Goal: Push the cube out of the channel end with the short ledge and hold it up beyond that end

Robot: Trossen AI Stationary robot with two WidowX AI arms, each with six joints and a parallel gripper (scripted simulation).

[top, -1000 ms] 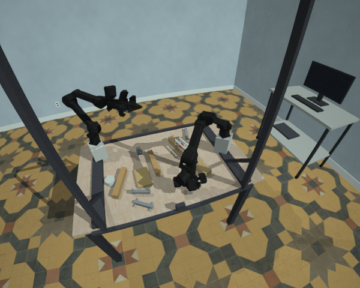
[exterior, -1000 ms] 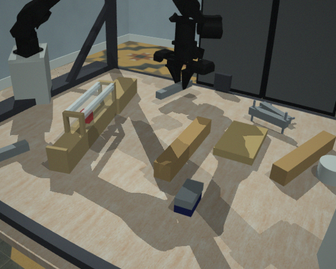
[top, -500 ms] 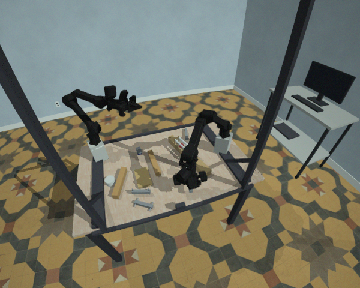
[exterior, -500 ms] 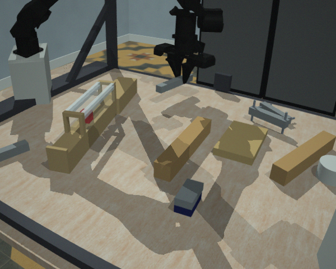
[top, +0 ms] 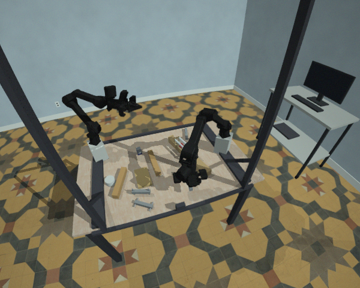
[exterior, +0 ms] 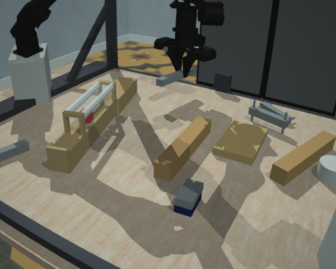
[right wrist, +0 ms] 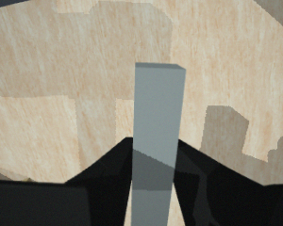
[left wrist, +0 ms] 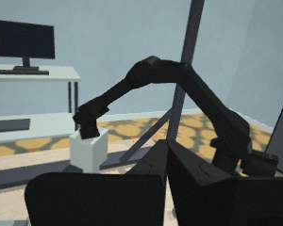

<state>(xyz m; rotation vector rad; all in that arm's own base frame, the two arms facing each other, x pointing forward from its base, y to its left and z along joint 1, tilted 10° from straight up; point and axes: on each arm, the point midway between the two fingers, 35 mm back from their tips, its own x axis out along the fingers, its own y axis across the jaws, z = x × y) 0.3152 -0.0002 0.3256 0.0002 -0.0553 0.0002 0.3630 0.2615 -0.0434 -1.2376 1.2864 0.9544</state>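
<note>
The red cube (exterior: 89, 117) (top: 180, 144) sits inside the channel, under its two pale roof rails (exterior: 102, 96). The channel's wooden body (exterior: 102, 129) has a short ledge with a raised lip (exterior: 57, 148) at its near end in the exterior view and a longer block (exterior: 129, 92) at its far end. My right gripper (exterior: 182, 73) (right wrist: 151, 145) is shut on a grey bar (exterior: 168, 78) (right wrist: 158, 104), held a little above the table, away from the channel. The bar's free end points forward in the right wrist view. My left gripper (top: 140, 106) (left wrist: 165, 146) is shut and empty, high above the table.
Another grey bar (exterior: 9, 152) lies beside the lipped end. Two wooden beams (exterior: 182, 149) (exterior: 303, 157), a flat wooden block (exterior: 242, 142), a grey-and-blue block (exterior: 188, 197), a grey rack (exterior: 267, 116) and a white cylinder (exterior: 332, 170) stand on the table.
</note>
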